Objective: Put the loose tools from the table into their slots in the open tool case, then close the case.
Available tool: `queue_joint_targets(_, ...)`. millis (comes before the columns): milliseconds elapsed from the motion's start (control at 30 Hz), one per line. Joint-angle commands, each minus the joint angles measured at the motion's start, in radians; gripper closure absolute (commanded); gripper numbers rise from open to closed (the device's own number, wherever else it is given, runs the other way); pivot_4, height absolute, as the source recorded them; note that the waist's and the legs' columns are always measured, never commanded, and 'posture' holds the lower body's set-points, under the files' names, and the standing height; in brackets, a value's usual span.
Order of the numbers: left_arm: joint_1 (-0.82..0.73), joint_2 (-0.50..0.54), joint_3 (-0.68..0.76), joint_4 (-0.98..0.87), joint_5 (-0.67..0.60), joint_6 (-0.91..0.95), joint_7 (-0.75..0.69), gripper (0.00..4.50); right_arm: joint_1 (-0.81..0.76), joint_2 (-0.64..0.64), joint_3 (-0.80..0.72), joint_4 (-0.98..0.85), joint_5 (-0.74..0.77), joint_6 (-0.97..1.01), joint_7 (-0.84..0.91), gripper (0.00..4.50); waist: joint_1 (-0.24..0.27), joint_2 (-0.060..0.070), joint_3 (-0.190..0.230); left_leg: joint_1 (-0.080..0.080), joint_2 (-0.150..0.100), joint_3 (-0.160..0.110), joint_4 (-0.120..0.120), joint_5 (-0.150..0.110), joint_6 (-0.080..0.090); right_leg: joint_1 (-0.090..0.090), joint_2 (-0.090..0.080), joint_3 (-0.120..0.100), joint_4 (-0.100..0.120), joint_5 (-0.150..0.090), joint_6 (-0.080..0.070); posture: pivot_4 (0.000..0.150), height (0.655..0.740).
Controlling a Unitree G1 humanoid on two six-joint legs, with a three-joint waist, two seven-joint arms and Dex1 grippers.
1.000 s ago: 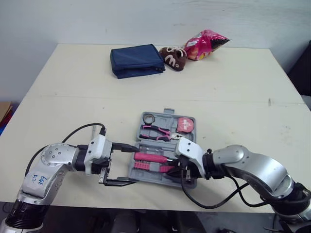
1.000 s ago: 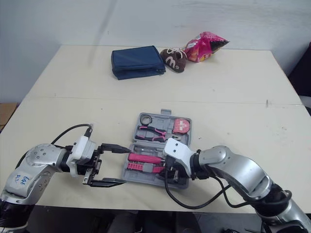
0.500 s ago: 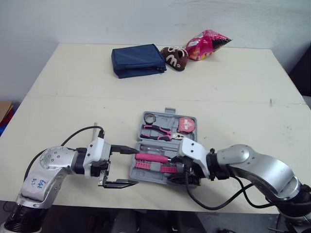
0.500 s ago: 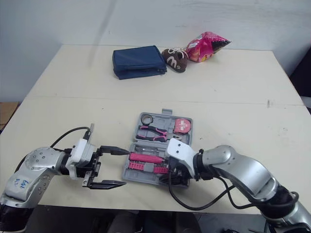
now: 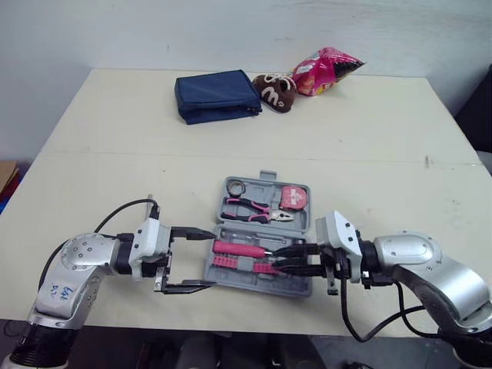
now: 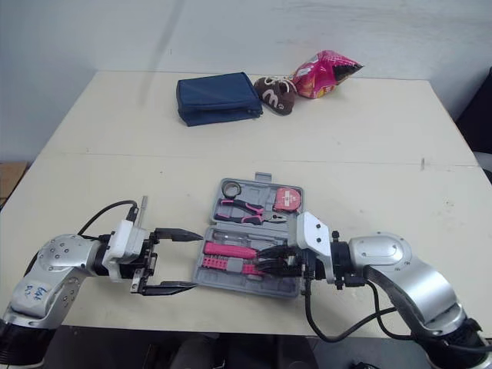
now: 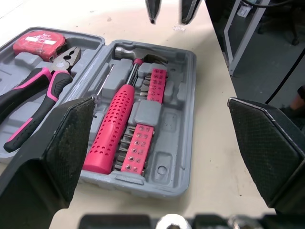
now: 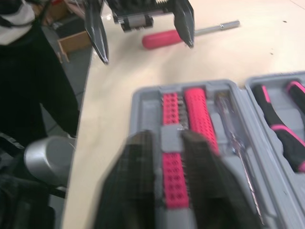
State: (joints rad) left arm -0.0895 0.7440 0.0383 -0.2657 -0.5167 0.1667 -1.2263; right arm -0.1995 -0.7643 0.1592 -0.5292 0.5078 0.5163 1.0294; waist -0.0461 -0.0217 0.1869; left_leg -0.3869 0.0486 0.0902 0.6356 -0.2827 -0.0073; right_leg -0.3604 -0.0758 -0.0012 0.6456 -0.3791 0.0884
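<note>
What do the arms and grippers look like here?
Rounded silver shells on the left arm and right arm; the left one carries blue handwritten marks. Each wrist has a white block and a looping black cable. The left gripper and right gripper each have two black tapered fingers.

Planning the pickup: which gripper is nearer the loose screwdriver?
Left. The left gripper is just beside the screwdriver; the right gripper is farther off, over the open tool case.
</note>
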Motion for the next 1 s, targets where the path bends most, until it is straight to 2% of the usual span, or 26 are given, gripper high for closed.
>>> queue_joint_targets(33,0.000,0.003,0.013,0.003,0.009,-0.037,-0.014,0.00,0.000,0.002,0.075,0.086,-0.129,-0.133,0.028,4.44,0.000,0.000,0.000,0.000,0.000,0.000,0.000,0.000,0.000,0.000,0.000,0.000,0.000,0.000,0.000,0.150,0.7400)
queue_joint_targets(300,0.005,0.014,0.032,0.062,0.046,-0.103,-0.015,0.00,0.008,0.004,0.168,0.227,-0.290,-0.259,0.048,4.44,0.000,0.000,0.000,0.000,0.000,0.000,0.001,0.001,-0.001,0.000,0.000,0.000,0.001,0.000,0.000,0.150,0.7400)
queue_joint_targets(533,0.021,0.029,0.063,0.161,0.063,-0.183,-0.047,0.00,0.011,-0.001,0.200,0.192,-0.352,-0.260,0.031,4.44,-0.004,-0.004,-0.003,0.002,0.001,0.000,0.000,0.000,-0.001,0.001,0.000,0.000,0.002,0.000,0.000,0.150,0.7400)
queue_joint_targets(633,0.023,0.025,0.077,0.175,0.057,-0.198,-0.039,0.00,0.017,0.011,0.124,0.170,-0.290,-0.320,0.038,4.44,-0.003,-0.005,-0.003,0.002,0.001,-0.001,0.000,0.000,-0.001,0.002,0.000,-0.001,0.002,0.000,0.000,0.150,0.7400)
queue_joint_targets(767,0.043,0.020,0.149,0.185,0.033,-0.193,0.015,0.00,0.095,0.044,-0.107,0.140,-0.090,-0.443,0.063,4.44,0.002,-0.005,-0.003,0.001,0.000,-0.001,0.000,0.000,-0.001,0.001,-0.001,-0.001,0.002,0.000,0.000,0.150,0.7400)
queue_joint_targets(867,0.070,0.035,0.236,0.179,-0.004,-0.146,0.059,0.00,0.162,0.006,-0.253,0.169,-0.034,-0.472,0.092,4.44,0.008,-0.005,-0.002,0.001,0.000,-0.001,0.001,0.000,0.000,0.002,-0.001,-0.001,0.001,0.000,0.000,0.150,0.7400)
queue_joint_targets(933,0.095,0.055,0.306,0.181,-0.021,-0.117,0.081,0.00,0.211,-0.050,-0.371,0.176,0.097,-0.387,0.153,4.44,0.010,-0.005,-0.002,0.001,0.000,-0.001,0.001,-0.001,0.001,0.002,-0.001,-0.001,0.001,0.000,0.000,0.150,0.7400)
queue_joint_targets(1000,0.160,0.105,0.422,0.236,-0.011,-0.117,0.070,0.00,0.286,-0.092,-0.565,0.259,0.124,-0.439,0.218,3.85,0.013,-0.005,-0.002,0.001,0.000,-0.001,0.001,-0.001,0.001,0.002,-0.001,-0.001,0.001,0.000,0.000,0.150,0.7400)
